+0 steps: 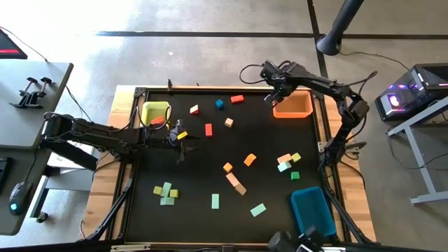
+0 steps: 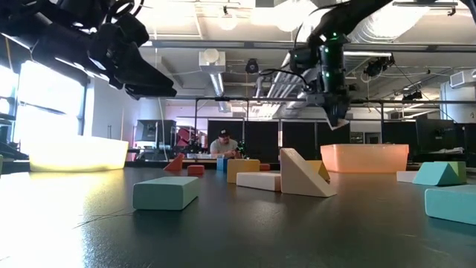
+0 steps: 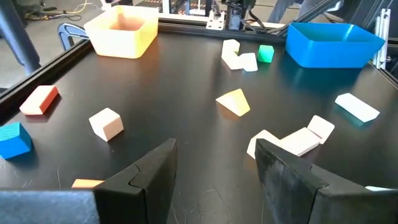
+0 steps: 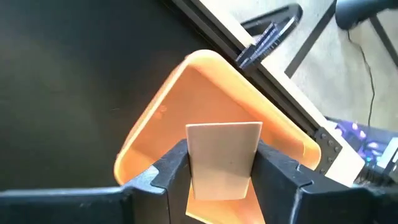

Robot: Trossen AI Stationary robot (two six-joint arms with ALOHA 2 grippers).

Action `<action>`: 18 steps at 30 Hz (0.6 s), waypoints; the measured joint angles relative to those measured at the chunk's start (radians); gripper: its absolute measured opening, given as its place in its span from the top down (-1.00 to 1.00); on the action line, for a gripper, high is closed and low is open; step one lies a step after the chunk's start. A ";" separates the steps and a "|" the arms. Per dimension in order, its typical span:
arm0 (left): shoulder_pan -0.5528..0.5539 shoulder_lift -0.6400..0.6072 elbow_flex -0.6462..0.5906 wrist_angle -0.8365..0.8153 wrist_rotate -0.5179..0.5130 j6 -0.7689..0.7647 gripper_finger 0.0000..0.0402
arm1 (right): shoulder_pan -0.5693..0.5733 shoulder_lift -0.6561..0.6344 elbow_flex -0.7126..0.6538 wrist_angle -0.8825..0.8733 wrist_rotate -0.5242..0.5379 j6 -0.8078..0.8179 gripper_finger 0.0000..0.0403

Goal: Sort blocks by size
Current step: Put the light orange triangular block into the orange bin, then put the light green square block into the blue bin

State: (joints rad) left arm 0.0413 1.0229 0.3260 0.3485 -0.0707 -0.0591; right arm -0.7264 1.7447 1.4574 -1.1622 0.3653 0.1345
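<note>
While the right claw (image 4: 224,168) pinches a tan block (image 4: 222,158) above the orange bin (image 4: 186,106), ready to drop it, the left claw (image 3: 214,165) hangs spread over the table (image 1: 203,161) beside the yellow bin (image 1: 155,110); other blocks lie scattered.

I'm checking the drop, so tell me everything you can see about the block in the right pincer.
The pale tan block is a flat-faced rectangular piece, wood by the look of it, standing upright. The right pincer clamps its two sides, holding it in the air above the empty orange bin at the table's far right corner. Nothing else touches it.
</note>
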 joint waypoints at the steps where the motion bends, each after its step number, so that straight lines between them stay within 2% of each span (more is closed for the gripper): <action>1: -0.003 0.000 0.000 0.000 -0.002 0.000 -0.01 | -0.008 0.004 0.000 0.000 0.000 0.000 0.27; 11: -0.028 0.000 0.000 0.000 -0.008 -0.009 -0.01 | -0.028 0.010 0.000 -0.051 -0.001 0.059 0.22; 18: -0.039 0.000 0.000 0.003 -0.022 -0.027 -0.01 | -0.041 0.010 0.000 -0.088 0.003 0.050 0.03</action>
State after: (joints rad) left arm 0.0025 1.0229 0.3260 0.3513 -0.0929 -0.0856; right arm -0.7670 1.7542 1.4574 -1.2498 0.3680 0.1844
